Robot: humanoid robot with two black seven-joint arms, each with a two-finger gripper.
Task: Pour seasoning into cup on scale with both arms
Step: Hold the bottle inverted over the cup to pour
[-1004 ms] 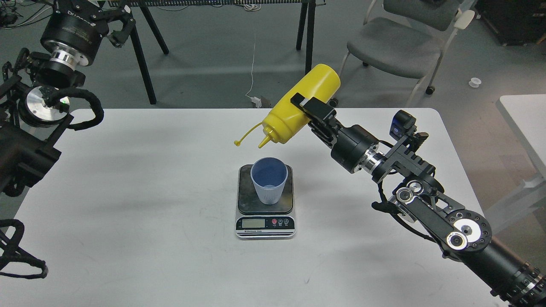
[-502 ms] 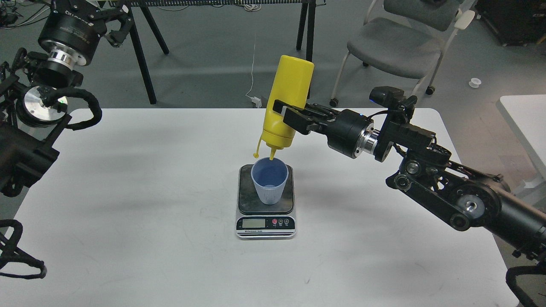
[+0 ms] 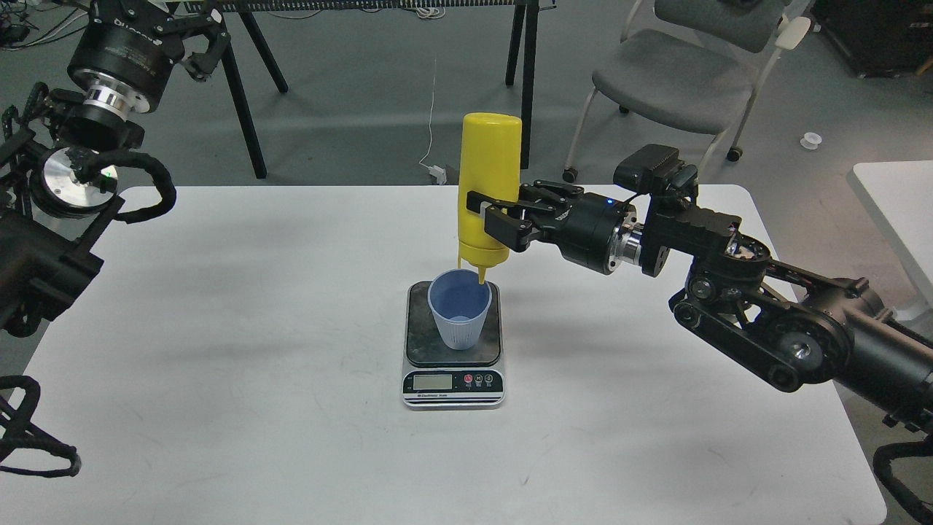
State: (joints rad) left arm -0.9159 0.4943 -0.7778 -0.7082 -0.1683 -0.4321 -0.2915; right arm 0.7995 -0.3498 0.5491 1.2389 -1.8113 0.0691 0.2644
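Note:
The yellow seasoning bottle (image 3: 488, 182) is upside down, its nozzle pointing into the right side of the pale blue ribbed cup (image 3: 459, 310). The cup stands upright on the dark plate of the scale (image 3: 452, 350) at mid-table. My right gripper (image 3: 494, 216) comes in from the right and is shut on the bottle's lower body. The bottle's cap strap hangs on its left side. My left gripper (image 3: 197, 36) is raised at the far top left, away from the table's middle; its fingers cannot be told apart.
The white table (image 3: 255, 328) bears the scale. A grey chair (image 3: 678, 73) and black stand legs (image 3: 244, 109) stand on the floor behind. A second white table (image 3: 896, 204) is at the right edge.
My right gripper has turned the bottle from a slant to fully inverted and brought its nozzle down over the cup. The left arm has barely moved.

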